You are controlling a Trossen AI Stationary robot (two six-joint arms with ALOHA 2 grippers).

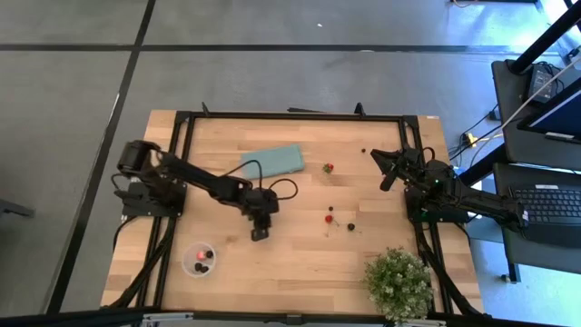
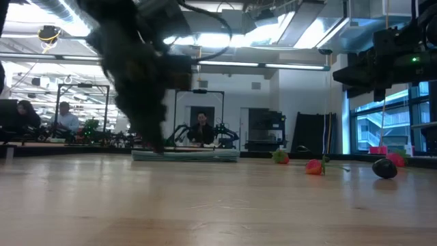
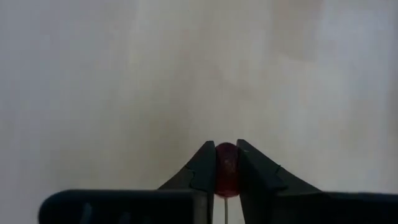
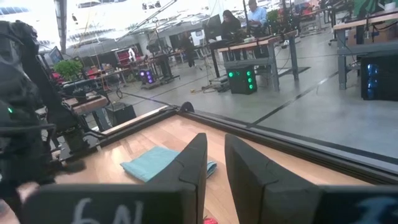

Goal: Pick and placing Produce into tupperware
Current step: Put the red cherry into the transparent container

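My left gripper [image 1: 260, 232] hangs above the middle of the wooden table, shut on a small red berry [image 3: 227, 169]. The tupperware [image 1: 200, 245], a small round clear cup, stands near the front left and holds a red piece and dark pieces. Loose produce lies to the right: a red berry [image 1: 329, 168], another red one [image 1: 329, 218], a dark one [image 1: 350, 226] and a dark one farther back [image 1: 364, 151]. My right gripper [image 1: 386, 169] waits at the table's right edge. Its fingers [image 4: 193, 168] stand close together with nothing between them. My left gripper pinches the red berry's two sides [image 3: 227, 163] between its two fingers, right behind their free ends. The fingers slant down at the table from above. The berry is lifted clear of the wood.
A flat teal cloth [image 1: 272, 162] lies at the back middle. A bushy green potted plant [image 1: 399, 283] stands at the front right corner. A black frame [image 1: 290, 115] runs round the tabletop. Bare wood lies between my left gripper and the tupperware.
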